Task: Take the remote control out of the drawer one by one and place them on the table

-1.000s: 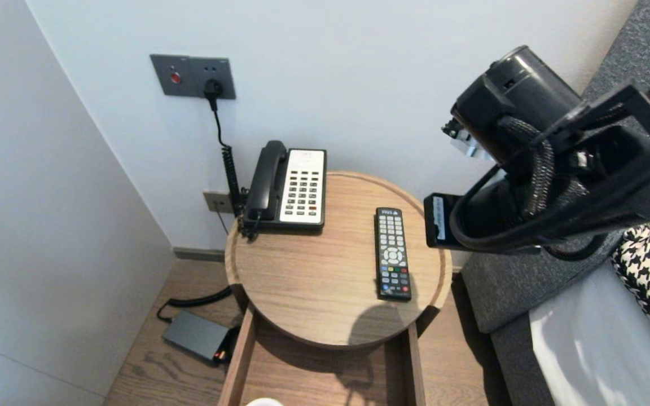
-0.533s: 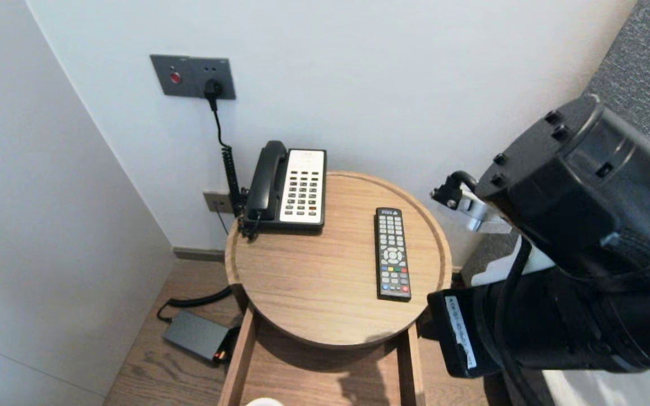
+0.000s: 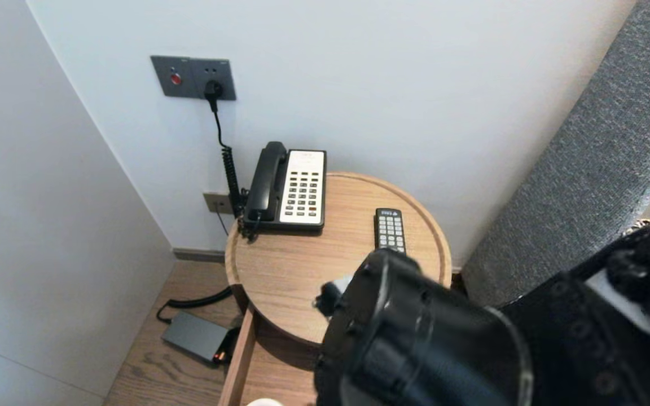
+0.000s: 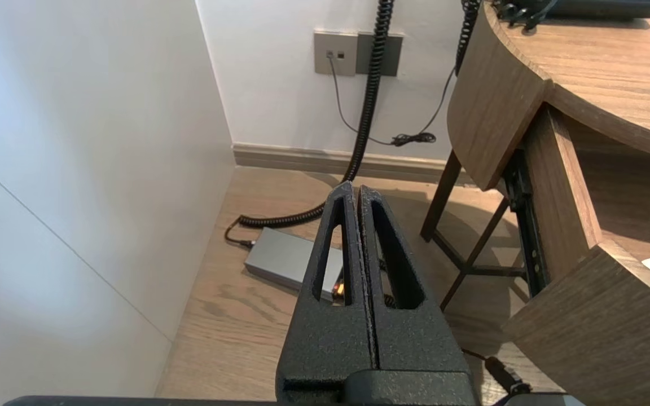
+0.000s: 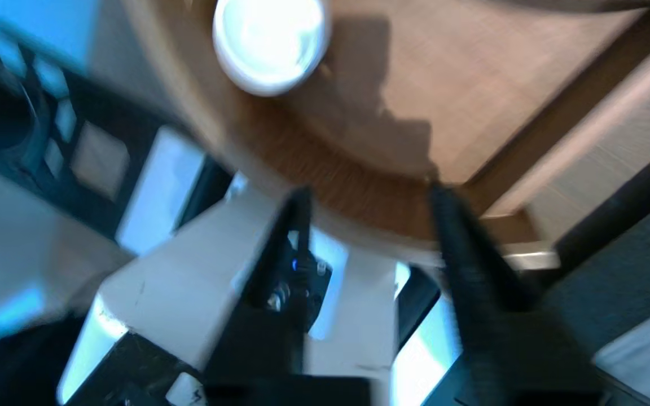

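Right end effector (image 5: 370, 194): fingers spread, holding nothing, over the drawer (image 5: 325, 175) front. Cup (image 5: 268, 42) (white, round) lies in the drawer ahead of the fingertips, apart. Left end effector (image 4: 353, 189): closed, low beside the tabletop (image 4: 613, 67).

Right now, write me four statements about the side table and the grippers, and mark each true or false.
1. The telephone stands on the round table. True.
2. The remote lies on the floor. False: it lies on the table, to the right of the telephone.
3. The left gripper is shut. True.
4. The right gripper grips the white round object. False: its fingers stand apart and empty, and the object lies clear of them.
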